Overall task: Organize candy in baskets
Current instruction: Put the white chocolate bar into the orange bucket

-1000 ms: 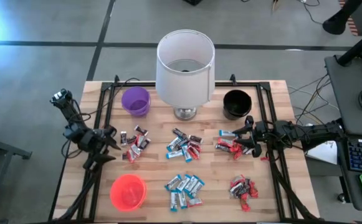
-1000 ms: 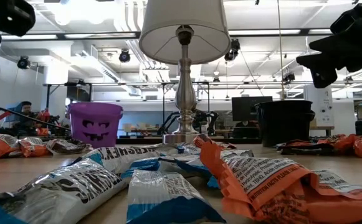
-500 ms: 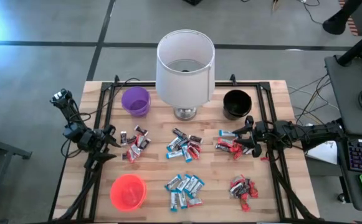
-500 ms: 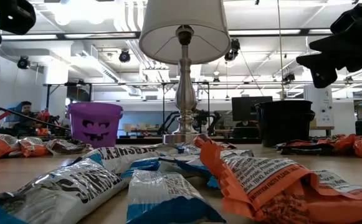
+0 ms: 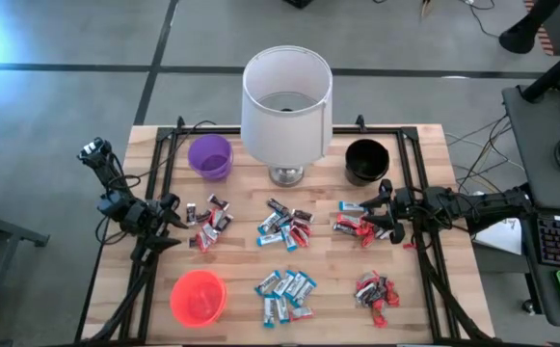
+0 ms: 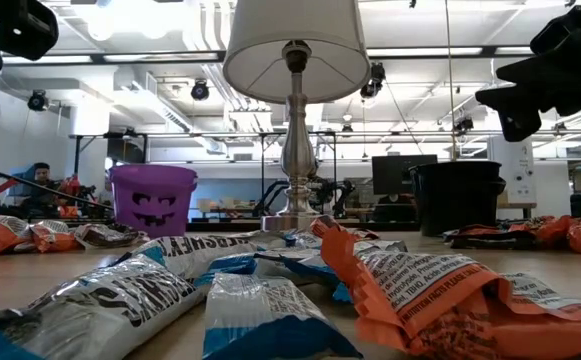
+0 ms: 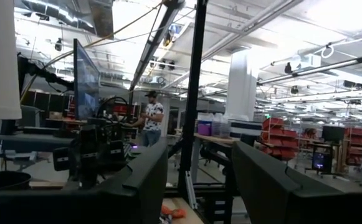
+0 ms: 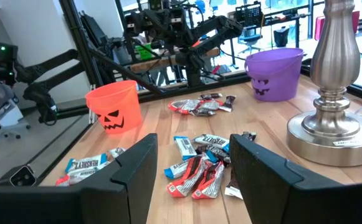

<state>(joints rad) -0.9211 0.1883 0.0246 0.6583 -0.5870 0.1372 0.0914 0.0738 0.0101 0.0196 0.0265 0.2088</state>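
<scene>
So nothing's sorted yet, as far as I can judge: the candy sits in loose piles all around the lamp [image 5: 285,106], which makes a handy landmark since it stands at the back middle of the table [image 5: 434,145]. There's one mixed pile [image 5: 284,227] right in front of the lamp base, a mostly blue-and-white one [image 5: 284,292] further forward of that, a dark-and-red bunch [image 5: 207,221] off to the lamp's left, and two reddish heaps, [image 5: 360,225] and [image 5: 376,292], on its right.

The baskets look spread out on purpose, one per colour I'd guess: the purple basket [image 5: 210,155] just left of the lamp, the black basket [image 5: 365,160] just right of it, and the orange basket [image 5: 198,296] way out front-left. They're smooth plastic cups (purple and orange have little jack-o'-lantern faces). The wrappers are crinkly, shiny foil, flat little bars. The lamp has a matte white drum shade on a polished metal stem.

The left gripper [image 5: 169,221] hovers beside the dark-and-red bunch, fingers apart, holding nothing. The right gripper [image 5: 384,207] sits by the reddish heap right of the lamp, jaws spread and empty too. Both seem parked next to their nearest pile, ready for a first pick.
</scene>
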